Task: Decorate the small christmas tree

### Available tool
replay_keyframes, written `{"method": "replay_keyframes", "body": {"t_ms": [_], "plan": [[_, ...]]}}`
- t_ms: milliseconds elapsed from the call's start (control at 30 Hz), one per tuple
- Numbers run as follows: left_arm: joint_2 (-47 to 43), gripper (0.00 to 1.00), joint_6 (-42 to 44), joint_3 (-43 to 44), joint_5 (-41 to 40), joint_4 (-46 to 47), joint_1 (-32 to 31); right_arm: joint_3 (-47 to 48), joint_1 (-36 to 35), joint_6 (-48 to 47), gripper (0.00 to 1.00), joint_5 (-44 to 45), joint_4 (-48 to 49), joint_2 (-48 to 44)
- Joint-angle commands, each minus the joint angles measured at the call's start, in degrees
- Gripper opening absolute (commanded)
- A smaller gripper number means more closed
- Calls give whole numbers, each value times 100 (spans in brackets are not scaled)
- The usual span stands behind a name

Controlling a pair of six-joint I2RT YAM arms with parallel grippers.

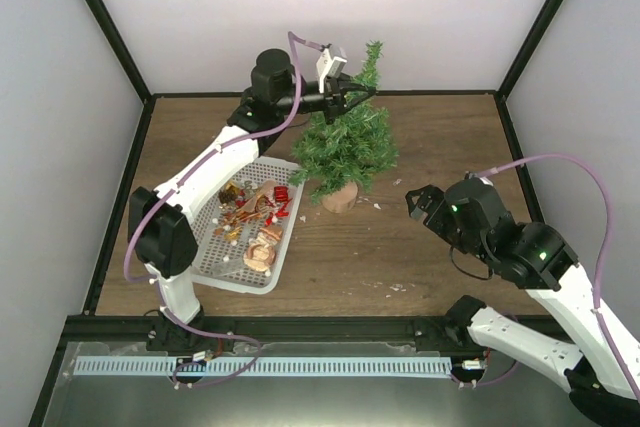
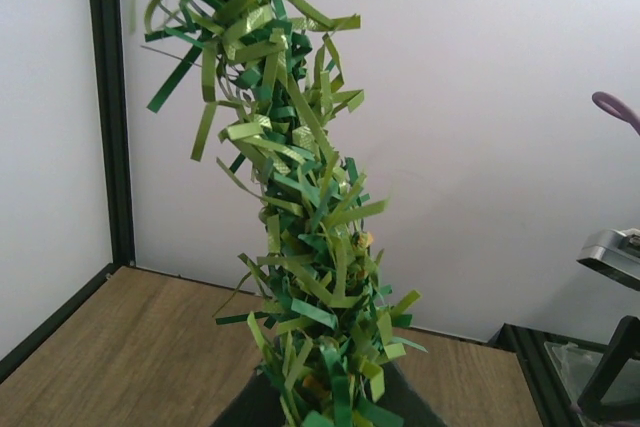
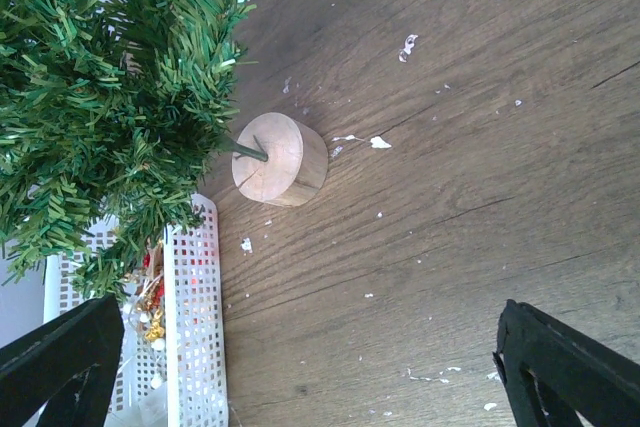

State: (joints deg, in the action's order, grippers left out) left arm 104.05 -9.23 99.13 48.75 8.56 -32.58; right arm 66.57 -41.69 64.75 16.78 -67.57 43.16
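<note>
The small christmas tree (image 1: 345,142) stands upright on its round wooden base (image 1: 340,197) in the middle of the table, just right of the white basket (image 1: 215,267). My left gripper (image 1: 358,95) is up at the tree's thin top and shut on it. In the left wrist view the bristly tip (image 2: 300,197) rises from between the dark fingers (image 2: 245,412). A small gold speck (image 2: 362,240) sits among the needles. My right gripper (image 1: 418,202) hovers open and empty to the right of the base. In the right wrist view it (image 3: 310,377) faces the base (image 3: 285,159) and the tree (image 3: 100,97).
The basket (image 3: 195,327) holds several small ornaments (image 1: 255,212) in red, gold and white. White crumbs (image 3: 378,142) are scattered over the wooden tabletop. Black frame posts and white walls enclose the table on three sides.
</note>
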Motion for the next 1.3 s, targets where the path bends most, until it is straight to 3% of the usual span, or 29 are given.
{"method": "replay_keyframes", "body": {"t_ms": [0, 400, 633, 800, 900, 1000, 1267], "plan": [[-156, 2, -21, -87, 81, 363, -29, -20, 30, -59, 95, 157, 55, -35], [-458, 15, 421, -251, -64, -213, -4, -10, 29, -39, 95, 111, 7, -83], [-606, 37, 589, -358, -193, -544, 40, 82, 28, -154, 96, 115, 10, -79], [-759, 62, 696, -520, -252, -718, 130, 93, 28, -228, 96, 102, 39, -60], [-866, 66, 747, -673, -288, -739, 191, 102, 33, -309, 97, 89, 99, -9], [-958, 97, 803, -789, -305, -813, 240, 118, 28, -392, 99, 52, 152, 103], [-1211, 100, 816, -935, -276, -958, 531, 169, 29, -583, 100, 25, 445, 176]]}}
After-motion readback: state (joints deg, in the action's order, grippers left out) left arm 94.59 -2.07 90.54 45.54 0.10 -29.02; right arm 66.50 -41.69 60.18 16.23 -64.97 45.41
